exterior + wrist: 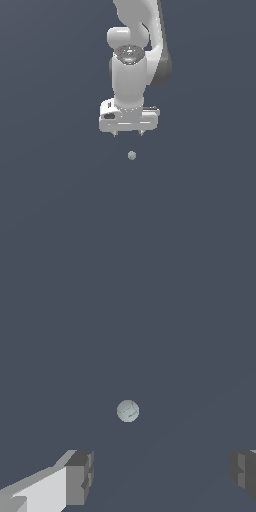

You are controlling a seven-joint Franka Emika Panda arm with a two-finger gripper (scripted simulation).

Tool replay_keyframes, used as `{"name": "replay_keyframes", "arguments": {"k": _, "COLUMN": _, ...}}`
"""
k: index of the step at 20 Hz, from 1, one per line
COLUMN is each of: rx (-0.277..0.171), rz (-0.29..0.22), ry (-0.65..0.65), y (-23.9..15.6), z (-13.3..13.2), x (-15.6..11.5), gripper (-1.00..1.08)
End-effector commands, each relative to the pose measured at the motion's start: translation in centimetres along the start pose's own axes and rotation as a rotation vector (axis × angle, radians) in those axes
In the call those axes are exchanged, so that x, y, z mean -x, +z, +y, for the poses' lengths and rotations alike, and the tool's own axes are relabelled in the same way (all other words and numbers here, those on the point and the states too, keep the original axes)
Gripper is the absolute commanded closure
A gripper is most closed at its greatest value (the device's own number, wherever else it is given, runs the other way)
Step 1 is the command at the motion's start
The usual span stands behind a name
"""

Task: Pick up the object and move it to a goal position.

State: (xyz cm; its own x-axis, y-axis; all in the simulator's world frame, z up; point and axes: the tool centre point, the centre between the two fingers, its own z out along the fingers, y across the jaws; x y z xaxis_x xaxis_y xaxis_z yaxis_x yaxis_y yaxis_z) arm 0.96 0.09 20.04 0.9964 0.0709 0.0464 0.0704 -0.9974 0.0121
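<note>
Care is needed here, for the white robot gripper (128,134) is spread wide above the tiny pale grey-green ball (132,155), which sits apart just below, so the fingers (80,476) should be lowered evenly around it before being closed gently.

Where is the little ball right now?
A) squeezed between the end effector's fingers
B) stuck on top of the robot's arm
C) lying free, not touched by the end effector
C: in the exterior view the small pale ball sits apart from the end effector, and the wrist view shows the fingers spread wide with nothing between them.
</note>
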Motion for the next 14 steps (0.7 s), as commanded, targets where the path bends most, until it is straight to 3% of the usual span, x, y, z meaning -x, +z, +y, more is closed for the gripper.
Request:
{"name": "replay_keyframes", "arguments": {"k": 1, "rx": 0.000, "rz": 0.000, "ry": 0.000, "y": 0.0, "z": 0.0, "x": 0.0, "gripper": -0.92}}
{"name": "replay_keyframes", "arguments": {"k": 14, "rx": -0.003, "rz": 0.027, "ry": -0.053, "y": -0.2, "z": -1.1, "x": -0.6, "gripper": -0.92}}
